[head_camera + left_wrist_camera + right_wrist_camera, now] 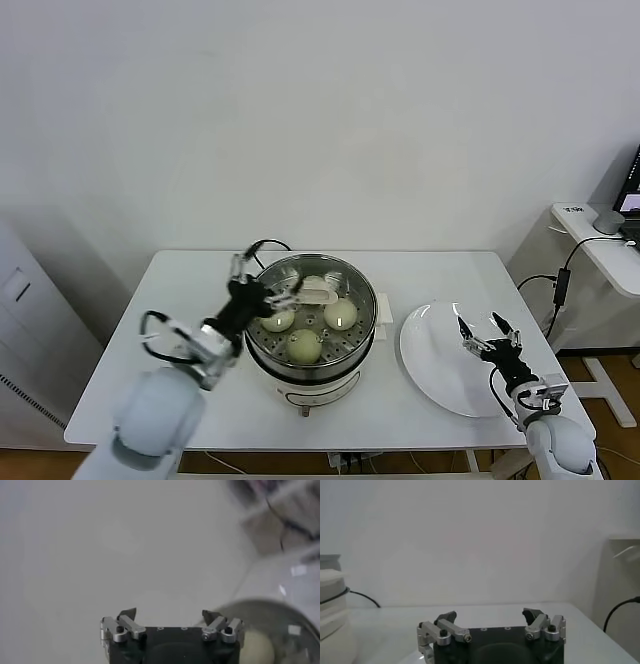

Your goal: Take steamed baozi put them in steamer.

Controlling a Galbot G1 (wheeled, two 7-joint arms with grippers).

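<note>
Buns in the steamer, both arms empty.
Left end effector spread open over steamer; buns on its tray, likely soft, light, best cupped gently at sides; right end effector open above plate.

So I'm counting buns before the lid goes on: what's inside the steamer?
Inside the steamer, four baozi sit on the perforated tray. The open left gripper hangs over its left rim, partly covering the left bun. Whatever lies under the tray is hidden.
</note>
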